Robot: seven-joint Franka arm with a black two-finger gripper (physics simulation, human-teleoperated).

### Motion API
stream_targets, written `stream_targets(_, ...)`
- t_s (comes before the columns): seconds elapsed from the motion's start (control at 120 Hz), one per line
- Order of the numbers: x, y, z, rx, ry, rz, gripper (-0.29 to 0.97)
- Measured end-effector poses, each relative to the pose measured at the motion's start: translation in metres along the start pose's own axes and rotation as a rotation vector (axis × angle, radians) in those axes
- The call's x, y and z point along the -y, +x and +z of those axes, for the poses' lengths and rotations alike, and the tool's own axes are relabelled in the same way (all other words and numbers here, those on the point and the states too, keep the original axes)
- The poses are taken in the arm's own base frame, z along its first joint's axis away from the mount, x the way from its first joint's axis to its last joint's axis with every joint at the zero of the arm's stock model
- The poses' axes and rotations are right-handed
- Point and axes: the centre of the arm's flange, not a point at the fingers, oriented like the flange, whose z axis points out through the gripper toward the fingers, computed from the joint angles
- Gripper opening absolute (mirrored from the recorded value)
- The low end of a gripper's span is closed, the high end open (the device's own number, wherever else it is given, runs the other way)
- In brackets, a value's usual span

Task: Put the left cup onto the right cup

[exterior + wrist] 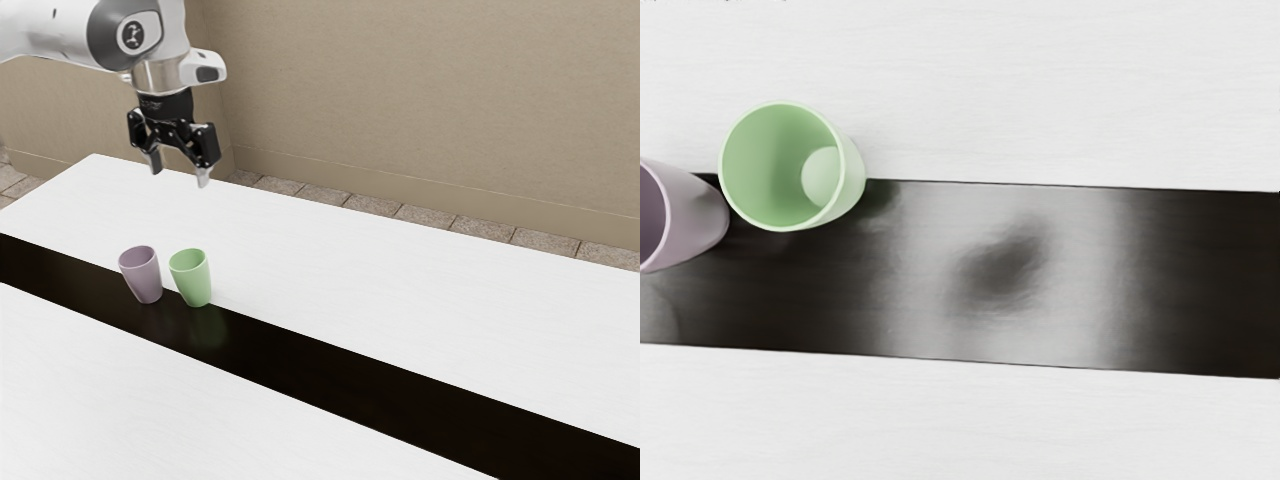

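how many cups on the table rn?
2. The purple cup stands upright on the dark stripe; the green cup stands upright close beside it, toward the exterior view's right. Nothing in view looks able to hide a third.

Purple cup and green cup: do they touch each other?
Apart. The exterior view shows a clear gap between the purple cup and the green cup.

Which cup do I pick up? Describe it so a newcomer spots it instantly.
A black strip crosses the white table. Two upright cups stand side by side at its edge. Yours is the mauve cup, on the exterior view's left of the green cup.
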Motion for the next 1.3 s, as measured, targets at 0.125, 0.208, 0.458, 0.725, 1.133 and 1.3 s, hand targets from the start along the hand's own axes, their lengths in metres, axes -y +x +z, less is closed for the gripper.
stream_targets(0.125,0.001,0.000,-0.001,-0.003,-0.001,-0.002,0.68)
stream_targets(0.208,0.002,0.000,-0.002,-0.004,-0.001,-0.003,0.68)
stream_targets(0.458,0.002,0.000,0.002,-0.002,-0.002,-0.004,0.68)
stream_targets(0.725,0.015,0.007,0.019,0.016,-0.001,-0.027,0.68)
stream_targets(1.133,0.051,0.028,0.063,0.047,0.002,-0.093,0.68)
stream_targets(1.3,0.070,0.035,0.077,0.046,0.003,-0.129,0.67)
